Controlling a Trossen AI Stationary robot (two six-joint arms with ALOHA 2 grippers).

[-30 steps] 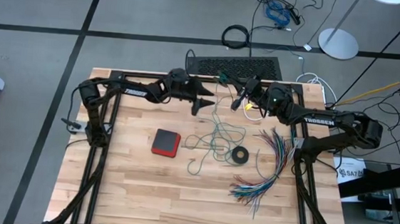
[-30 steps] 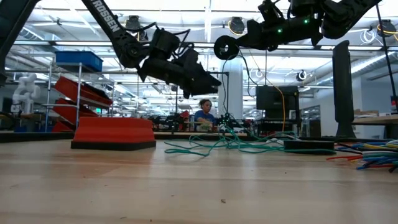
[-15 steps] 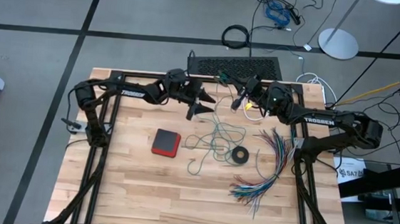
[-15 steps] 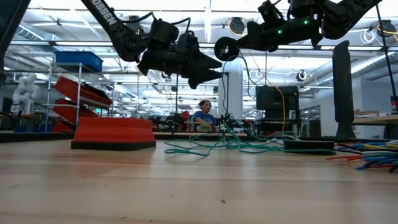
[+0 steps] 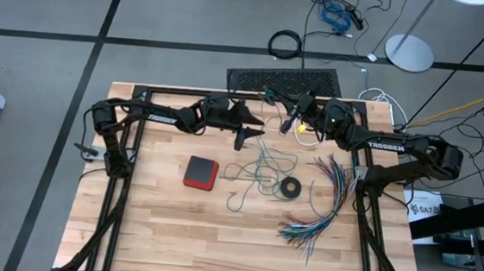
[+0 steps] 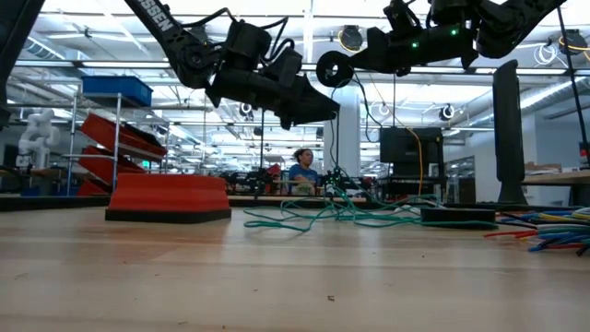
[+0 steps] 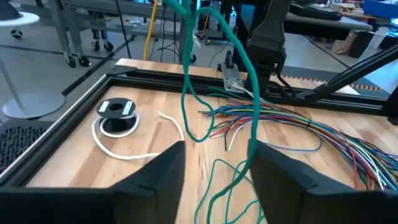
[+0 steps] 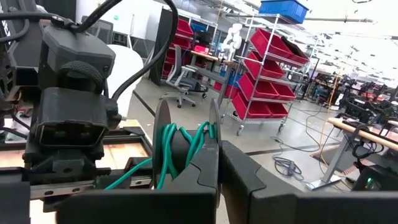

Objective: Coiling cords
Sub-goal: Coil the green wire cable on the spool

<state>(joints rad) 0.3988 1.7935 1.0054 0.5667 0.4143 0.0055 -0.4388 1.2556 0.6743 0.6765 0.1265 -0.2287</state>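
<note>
The teal-green cord (image 5: 261,165) hangs from a black reel (image 6: 334,69) down to a loose tangle on the table (image 6: 323,217). My right gripper (image 5: 290,118) is above the table's far side, shut on this reel. Several turns of teal cord are wound on the reel (image 8: 183,146). My left gripper (image 5: 249,127) is open beside it, and the hanging teal strand (image 7: 252,118) runs between its fingers. The white cord (image 7: 127,149) lies on the table by the far edge, joined to its round black-and-white piece (image 7: 116,112). My right gripper pinches one thin flange of the reel (image 8: 214,127) between its two fingers. The reel is lifted clear of the table, its axis roughly level, and the teal cord trails down from it. My left gripper: I cannot tell whether the strand between its fingers touches them.
A red-and-black box (image 5: 200,172) lies left of the tangle. A small black ring (image 5: 290,188) and a fanned bundle of multicoloured wires (image 5: 323,202) lie to its right. A black frame (image 5: 129,144) borders the table.
My left gripper has gone a little toward the table's near edge and has turned about its wrist. My right gripper has kept the reel still.
</note>
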